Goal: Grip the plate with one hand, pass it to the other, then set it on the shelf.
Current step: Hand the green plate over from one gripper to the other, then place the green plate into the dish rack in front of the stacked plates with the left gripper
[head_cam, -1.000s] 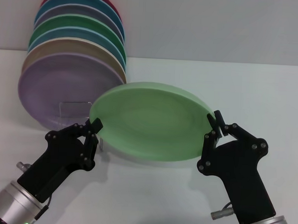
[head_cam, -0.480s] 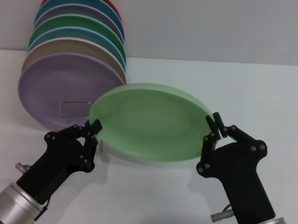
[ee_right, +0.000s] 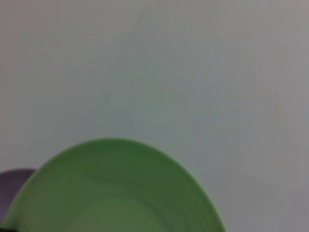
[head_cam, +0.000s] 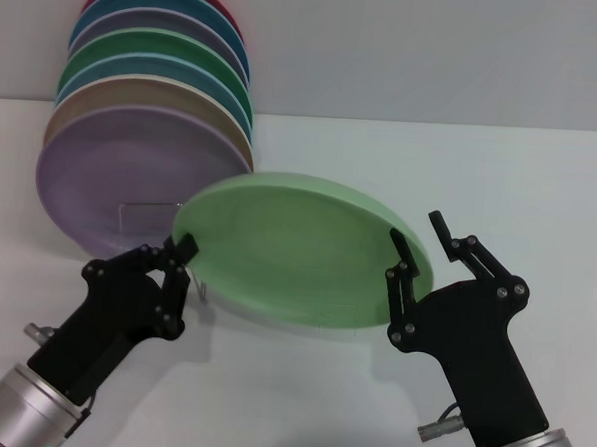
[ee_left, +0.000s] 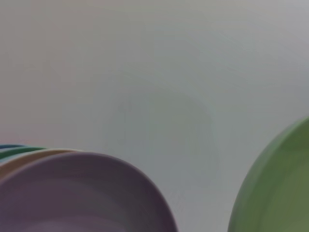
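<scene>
The light mint-green plate [head_cam: 297, 253] hangs tilted above the table, between both arms. My left gripper [head_cam: 184, 250] is shut on its left rim and carries it. My right gripper [head_cam: 419, 240] is open, its jaws spread on either side of the plate's right rim without pinching it. The wire shelf [head_cam: 149, 216] stands at the back left, its thin wire front piece showing in front of a lilac plate [head_cam: 121, 179]. The mint plate also shows in the left wrist view [ee_left: 277, 188] and in the right wrist view [ee_right: 111, 193].
Several coloured plates [head_cam: 161, 71] stand upright in a row on the shelf, just behind the left gripper; the lilac one is frontmost and shows in the left wrist view [ee_left: 82, 193]. The white table [head_cam: 501, 184] extends to the right and front.
My right gripper has opened and let go of the plate's right rim. The plate has shifted slightly left in my left gripper, which stays shut on it.
</scene>
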